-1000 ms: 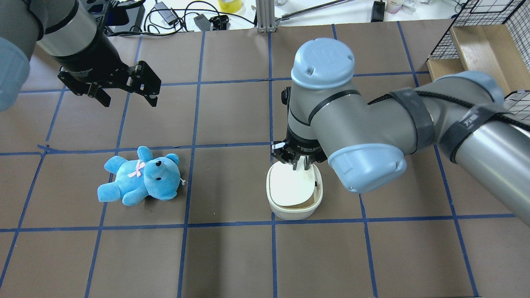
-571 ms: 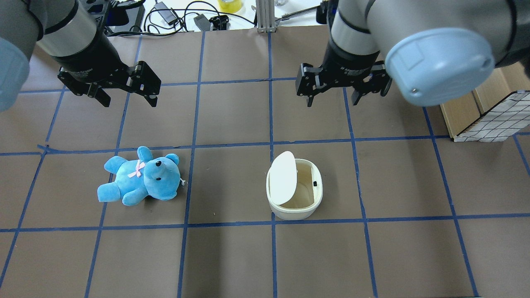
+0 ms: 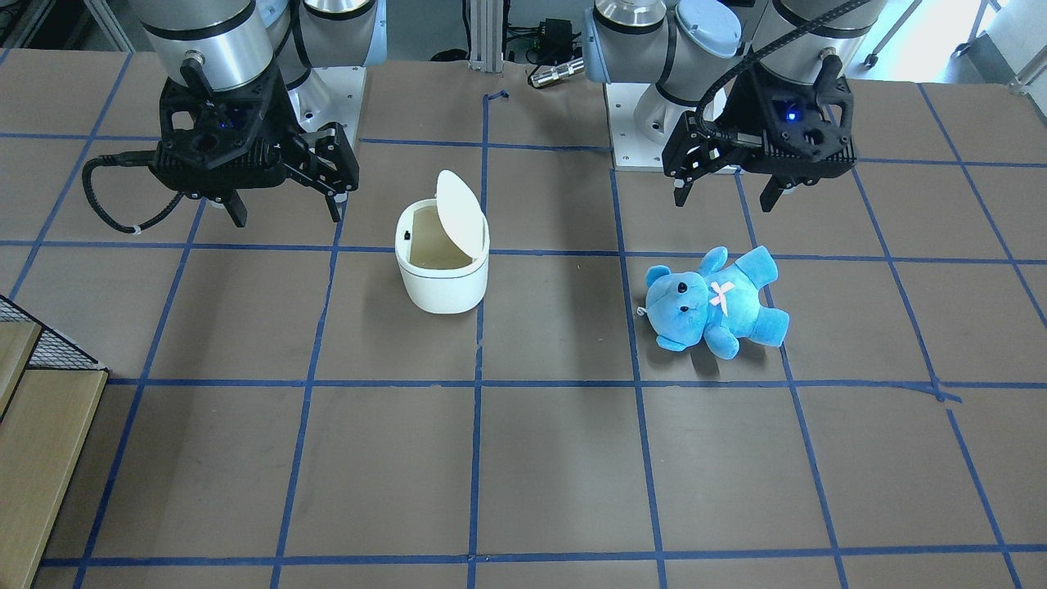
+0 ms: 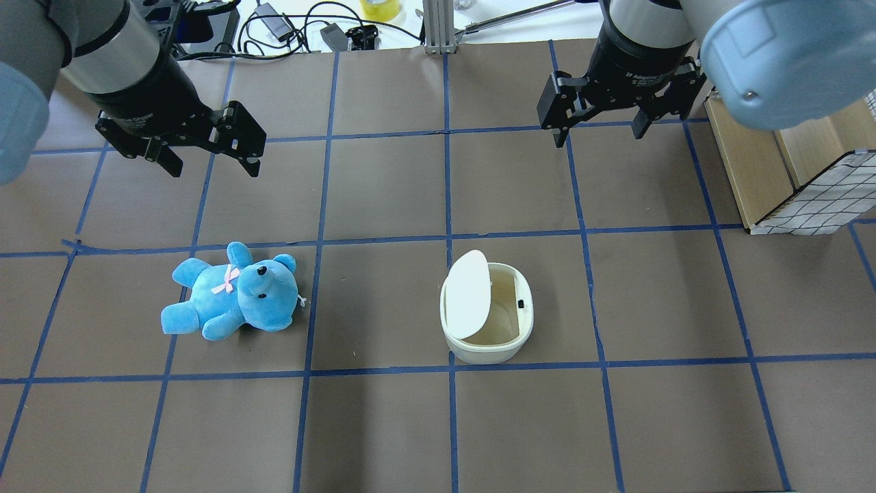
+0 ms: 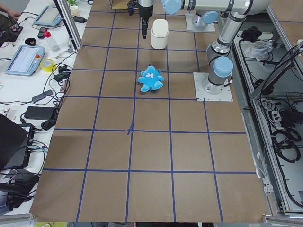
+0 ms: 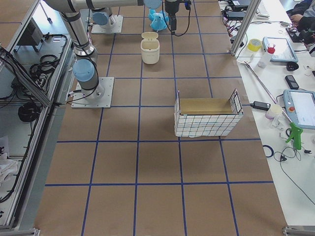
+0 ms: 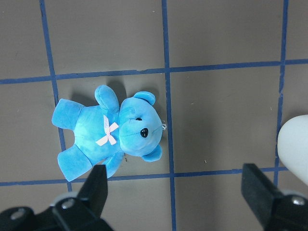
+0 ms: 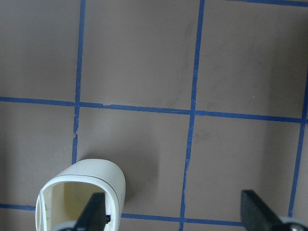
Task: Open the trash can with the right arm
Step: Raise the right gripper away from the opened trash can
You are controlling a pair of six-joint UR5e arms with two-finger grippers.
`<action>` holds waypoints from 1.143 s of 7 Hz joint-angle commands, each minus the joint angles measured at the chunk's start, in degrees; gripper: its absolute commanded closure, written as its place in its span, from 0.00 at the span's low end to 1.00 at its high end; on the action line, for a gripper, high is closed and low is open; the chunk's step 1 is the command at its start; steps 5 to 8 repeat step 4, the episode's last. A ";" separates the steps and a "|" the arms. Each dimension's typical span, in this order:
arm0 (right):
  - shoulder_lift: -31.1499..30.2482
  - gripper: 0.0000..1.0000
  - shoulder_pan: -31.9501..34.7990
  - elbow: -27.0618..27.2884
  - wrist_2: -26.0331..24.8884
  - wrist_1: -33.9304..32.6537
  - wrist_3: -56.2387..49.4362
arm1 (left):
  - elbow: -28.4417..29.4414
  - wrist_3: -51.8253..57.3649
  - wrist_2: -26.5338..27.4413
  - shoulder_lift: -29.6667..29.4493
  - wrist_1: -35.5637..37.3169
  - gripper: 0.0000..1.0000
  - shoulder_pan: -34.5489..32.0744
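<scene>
The white trash can [image 4: 487, 340] stands right of the table's middle with its lid [image 4: 467, 294] flipped up and its tan inside showing. It also shows in the front view [image 3: 442, 282] and at the lower left of the right wrist view [image 8: 82, 183]. My right gripper [image 4: 600, 137] hangs open and empty, high above the table and well behind the can; it also shows in the front view [image 3: 286, 217]. My left gripper [image 4: 213, 169] is open and empty, above and behind the teddy.
A blue teddy [image 4: 233, 294] lies on its back left of the can, apart from it, and shows in the left half of the left wrist view [image 7: 113, 139]. A wire basket with a wooden lining [image 4: 807, 185] stands at the right edge. Cables and tools lie past the far edge.
The right gripper has left the back of the can, risen, opened, and moved away to the back right. The lid has flipped from shut to open. The left arm has not moved.
</scene>
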 commanded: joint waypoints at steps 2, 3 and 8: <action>-0.07 0.00 0.00 -0.17 0.10 0.32 -0.06 | 0.00 0.00 0.06 0.00 0.00 0.00 0.00; -0.07 0.00 0.09 -0.08 0.45 0.24 -0.06 | 0.00 0.00 -0.03 0.00 0.00 0.00 0.00; -0.16 0.00 0.26 -0.08 0.28 0.41 0.03 | 0.00 0.00 -0.03 0.00 0.00 0.00 0.00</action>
